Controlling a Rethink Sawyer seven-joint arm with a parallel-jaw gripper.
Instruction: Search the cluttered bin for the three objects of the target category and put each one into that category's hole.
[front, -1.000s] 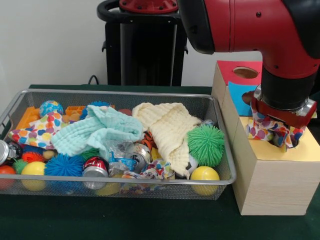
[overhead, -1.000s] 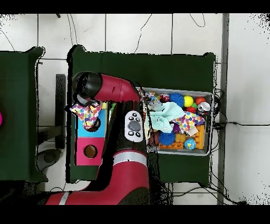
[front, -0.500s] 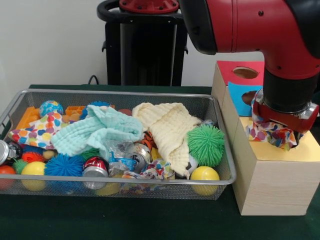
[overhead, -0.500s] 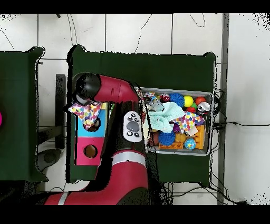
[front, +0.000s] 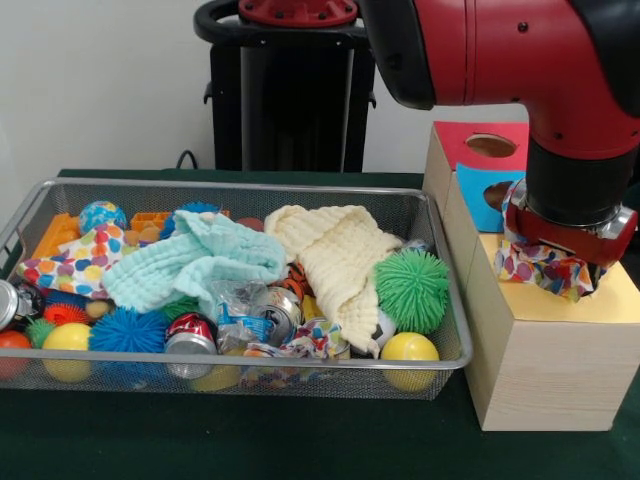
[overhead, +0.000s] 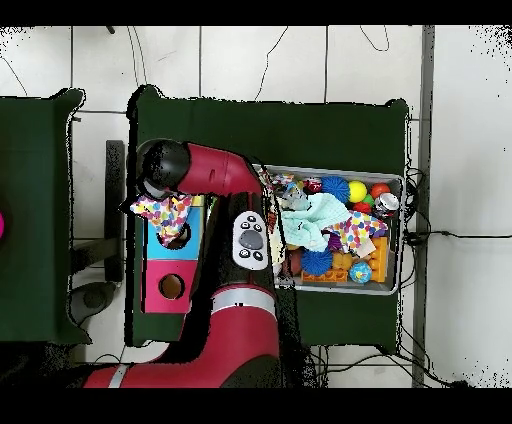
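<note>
From the front, you have a wire bin (front: 40, 195) on the green tabletop (front: 250, 440), crowded with loose things. A mint cloth (front: 195, 262) and a cream cloth (front: 335, 255) lie bunched across the middle, touching each other. A second polka-dot cloth (front: 75, 262) sits at the left end beside an orange block (front: 52, 236) and a patterned ball (front: 102, 215). A green spiky ball (front: 412, 289) rests against the cream cloth, with a yellow ball (front: 408, 348) just below it at the bin's near wall. Crushed cans (front: 190, 335) and a blue spiky ball (front: 128, 330) fill the front.

Right of the bin stands the wooden box (front: 540, 380), its sections topped yellow, blue and red; the red top shows a round hole (front: 491, 145). The red arm (front: 520, 50) comes down over the yellow section. The pincer (front: 560, 262) is wrapped in the polka-dot cloth (front: 530, 265), which bunches just on the yellow top and hides the fingers, so you cannot tell how far they are spread.

From overhead, the arm (overhead: 215, 170) bends across to the box (overhead: 170, 290) beside the bin (overhead: 392, 285). The polka-dot cloth (overhead: 160, 212) spreads at the arm's end, over the box's end farthest from the red section's hole (overhead: 171, 287). The pincer itself is covered there too. The bin's contents read as a tight jumble, with the mint cloth (overhead: 318, 215) in the middle.
</note>
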